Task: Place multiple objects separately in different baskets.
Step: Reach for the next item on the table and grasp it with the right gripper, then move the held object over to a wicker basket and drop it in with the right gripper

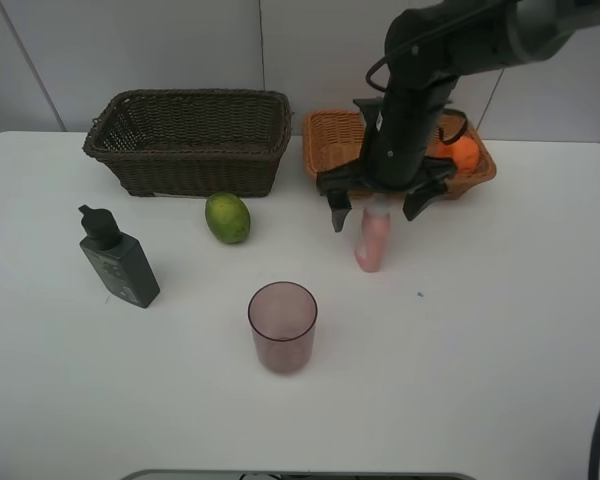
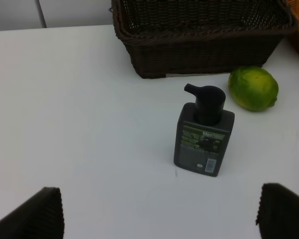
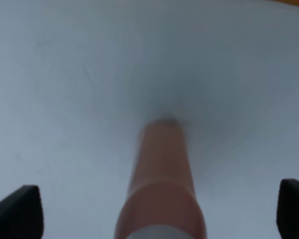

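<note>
**Pink bottle between my open right fingers**

Pink bottle (image 3: 162, 184) fills the right wrist view, its white cap closest and blurred, standing upright on the white table (image 1: 500, 330) just in front of the light tan basket (image 1: 325, 140). My right gripper (image 1: 376, 216) hangs over it with the jaws spread wide, one finger on each side and neither touching; nothing is held. My left gripper (image 2: 159, 214) is just as wide open and bare, looking at the dark bottle (image 2: 204, 132) from well apart.

What worries me is how tall and slim the pink bottle is. If one finger meets it before the other, I judge it would tip and roll, likely toward the mauve cup (image 1: 282, 325) nearer the front. A grip too high on the cap could also let the body swing or slip.

An orange (image 1: 463, 153) lies in the tan basket, so I take the dark brown basket (image 1: 190, 160) as the bottle's place. That route crosses to my left, past the green citrus (image 1: 228, 217) lying just before that basket's front wall. A low carry could knock the citrus or catch the woven rim, so the lift should clear both.

To my right the table shows bare surface. Behind my wrist the tan basket's near rim is close, leaving little room to back up.
</note>
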